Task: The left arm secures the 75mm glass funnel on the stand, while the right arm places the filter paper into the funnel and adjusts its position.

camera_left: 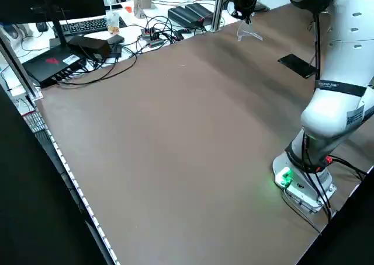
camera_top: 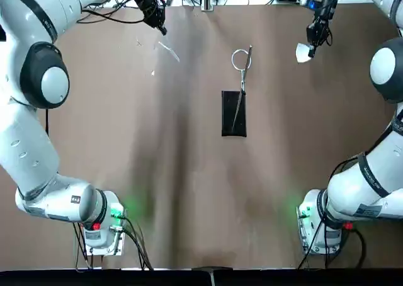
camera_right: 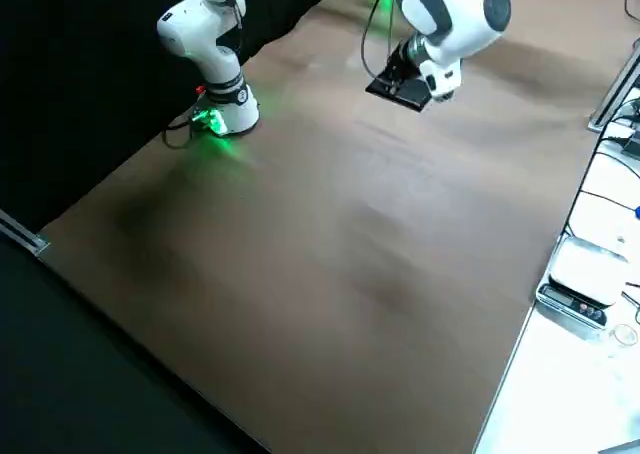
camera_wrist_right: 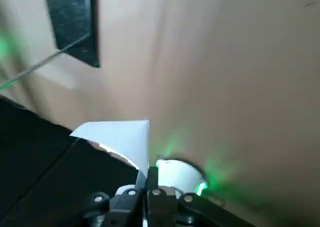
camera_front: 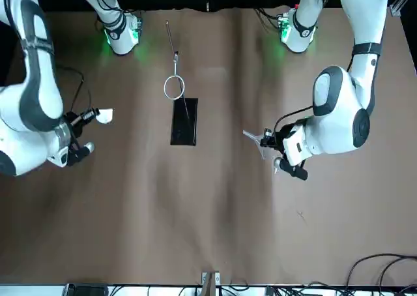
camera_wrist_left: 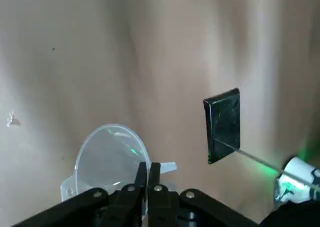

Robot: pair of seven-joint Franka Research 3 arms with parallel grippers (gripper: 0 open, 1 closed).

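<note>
Both arms raised over the brown counter (camera_top: pixel 189 191), each carrying its item, with the stand (camera_top: pixel 234 113) between them near the counter's middle. The stand's black base lies flat, its silver rod standing upright and bearing, below its tip, a wire ring (camera_top: pixel 240 60) that holds nothing. The left hand (camera_wrist_left: pixel 148 173), at the far left of the counter in the overhead view, has its fingers clamped together on the rim of the glass funnel (camera_wrist_left: pixel 111 157); the funnel is held clear of the counter, its wide mouth open to the wrist camera and its stem seen as a faint streak in the overhead view (camera_top: pixel 167 50). The right hand (camera_wrist_right: pixel 148 179), at the far right, is pinched on one corner of the filter paper (camera_wrist_right: pixel 120 139), a white folded piece that hangs free in the air (camera_top: pixel 303 53), well apart from the ring. The left arm (camera_top: pixel 38 78) and right arm (camera_top: pixel 378 172) both reach from their green-lit bases at the near edge.
</note>
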